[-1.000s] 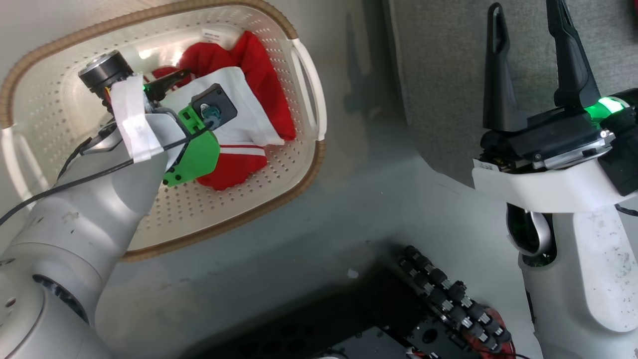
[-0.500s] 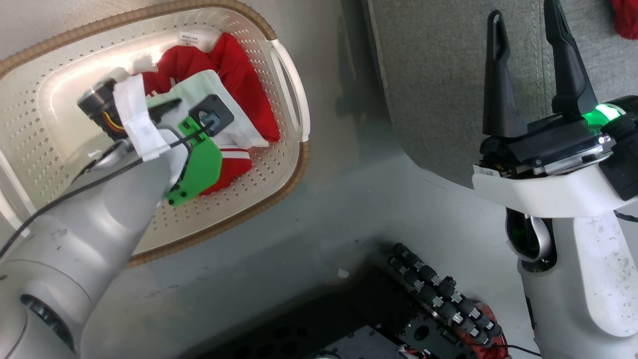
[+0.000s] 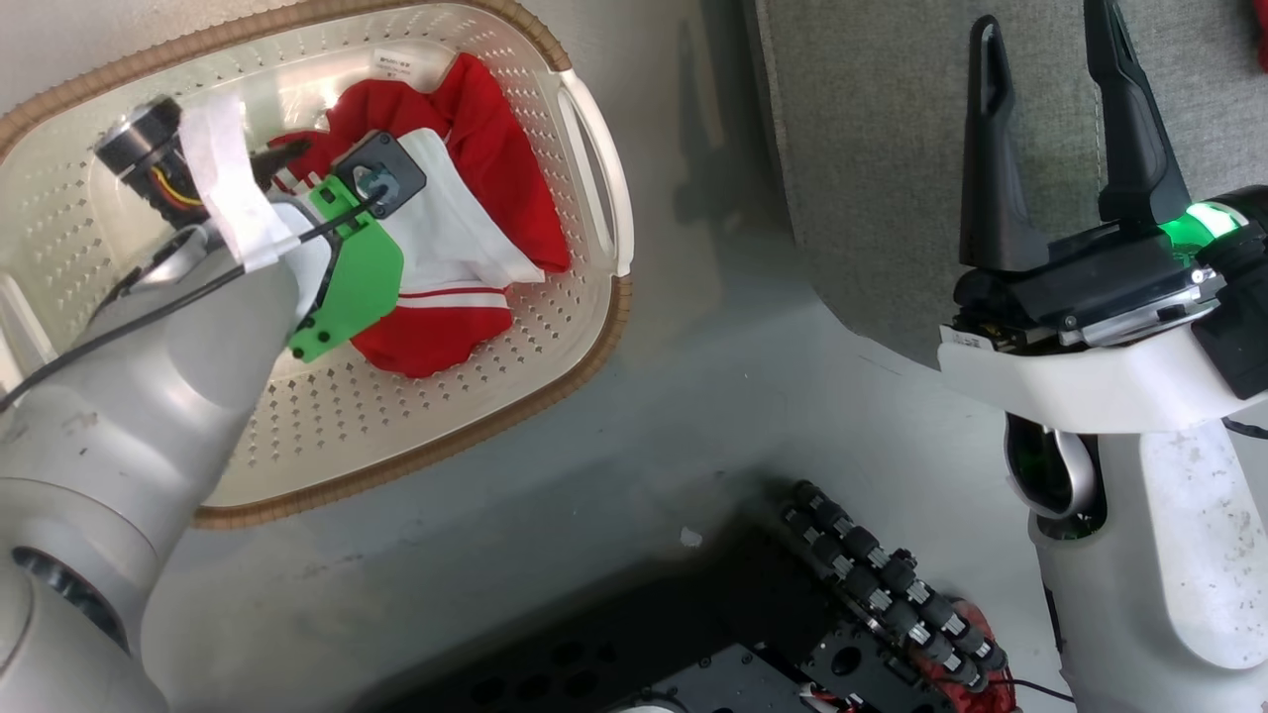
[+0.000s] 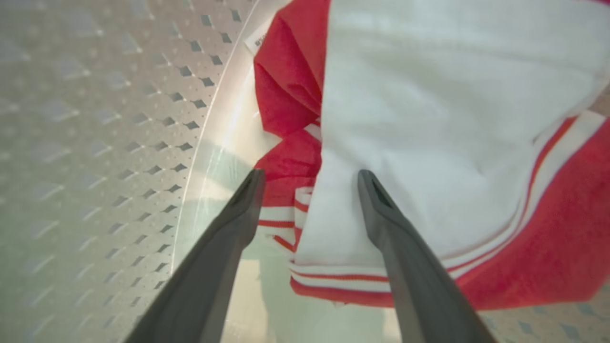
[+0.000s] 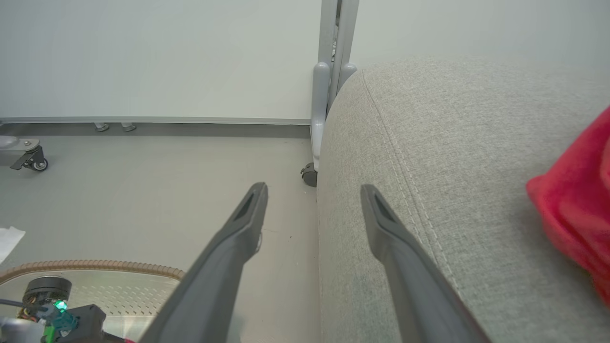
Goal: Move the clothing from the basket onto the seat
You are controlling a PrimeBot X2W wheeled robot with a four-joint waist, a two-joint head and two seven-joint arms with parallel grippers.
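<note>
Hovering in the cream perforated plastic basket [image 3: 565,327], the left end effector [image 4: 310,175], spread and empty, points straight at the crumpled red-and-white sportswear clothing [image 4: 429,119] heaped at the basket's handle end, possibly touching it; the open right end effector [image 3: 1040,20] stands farther off.

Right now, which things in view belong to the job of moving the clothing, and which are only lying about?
Belongs to the job: red-and-white clothing in the basket; red garment on the seat; left gripper, open over the clothing; right gripper, open.

Only lying about: white scrap on the floor; caster; grey frame post.
</note>
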